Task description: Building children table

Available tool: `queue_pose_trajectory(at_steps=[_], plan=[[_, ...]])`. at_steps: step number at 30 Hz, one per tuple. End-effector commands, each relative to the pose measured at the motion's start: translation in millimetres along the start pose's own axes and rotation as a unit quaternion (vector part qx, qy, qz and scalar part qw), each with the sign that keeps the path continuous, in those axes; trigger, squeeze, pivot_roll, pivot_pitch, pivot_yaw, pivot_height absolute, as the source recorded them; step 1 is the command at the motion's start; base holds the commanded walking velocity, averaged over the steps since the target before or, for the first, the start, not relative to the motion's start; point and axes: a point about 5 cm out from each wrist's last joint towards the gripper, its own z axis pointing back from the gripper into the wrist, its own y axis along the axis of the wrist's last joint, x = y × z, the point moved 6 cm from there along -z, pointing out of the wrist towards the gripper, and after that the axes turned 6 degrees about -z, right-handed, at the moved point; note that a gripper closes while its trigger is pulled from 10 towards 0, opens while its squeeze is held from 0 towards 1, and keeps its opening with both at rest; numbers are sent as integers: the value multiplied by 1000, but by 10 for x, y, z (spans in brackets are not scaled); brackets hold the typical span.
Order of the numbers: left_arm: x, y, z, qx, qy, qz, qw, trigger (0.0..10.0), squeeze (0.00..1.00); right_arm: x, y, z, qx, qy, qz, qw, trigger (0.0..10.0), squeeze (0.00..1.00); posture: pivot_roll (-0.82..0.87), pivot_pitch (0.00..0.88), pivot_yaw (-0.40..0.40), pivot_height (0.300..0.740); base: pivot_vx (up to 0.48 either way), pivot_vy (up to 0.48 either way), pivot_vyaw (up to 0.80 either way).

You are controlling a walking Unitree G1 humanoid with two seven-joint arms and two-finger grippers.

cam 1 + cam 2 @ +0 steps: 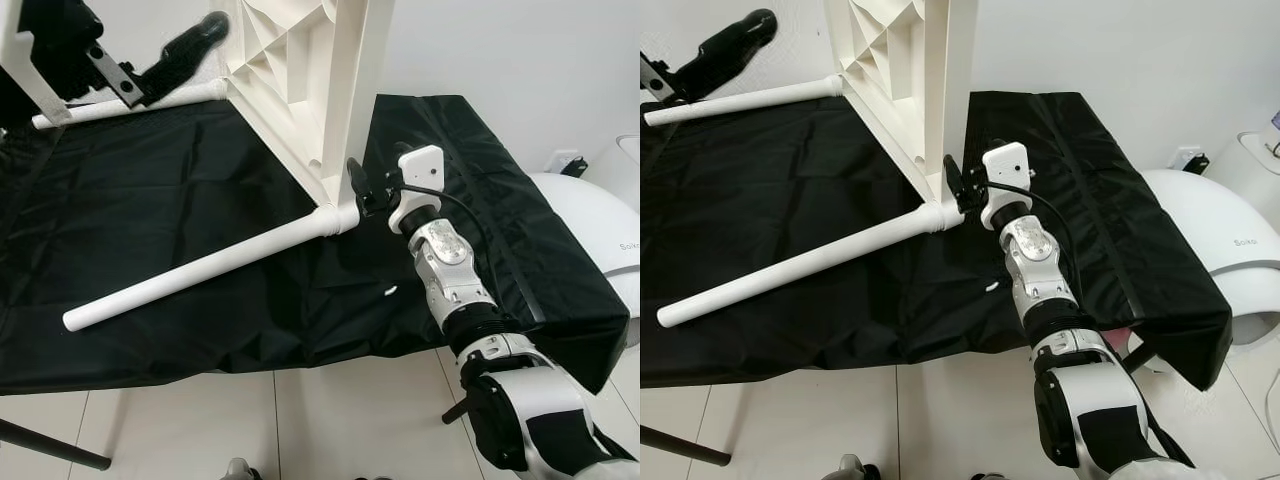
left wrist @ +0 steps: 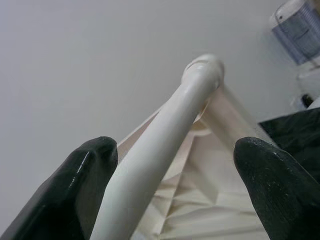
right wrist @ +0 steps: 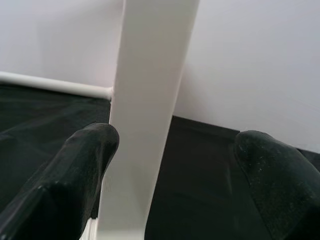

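The white tabletop (image 1: 910,80) stands on edge on the black-covered table (image 1: 1120,250), at least three legs (image 1: 800,262) attached. The right pincer (image 1: 958,185), wide, straddles its edge; the left pincer (image 2: 175,165), wide, straddles an upper leg (image 2: 165,145).

White wall (image 1: 500,50), white tiled floor (image 1: 250,420), black cloth (image 1: 150,220) over work surface.

Smooth white plastic tabletop (image 1: 300,80) and glossy leg (image 1: 200,275); matt black cover (image 1: 150,190), probably cloth.
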Motion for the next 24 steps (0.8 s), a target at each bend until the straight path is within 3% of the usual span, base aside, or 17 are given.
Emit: queue_pose_trajectory(at_steps=[1, 10, 24], plan=[[-5, 39, -7, 4, -3, -18, 1000, 10000, 0, 11, 25, -22, 3, 0, 4, 1000, 10000, 0, 145, 125, -16, 740, 0, 0, 0], [-90, -80, -31, -17, 18, -41, 999, 10000, 0, 4, -67, -73, -22, -6, -8, 1000, 10000, 0, 139, 123, -14, 740, 0, 0, 0], [-138, -138, -63, -26, 20, -74, 997, 10000, 0, -175, -249, -175, -78, -10, -56, 995, 10000, 0, 150, 135, -21, 740, 0, 0, 0]])
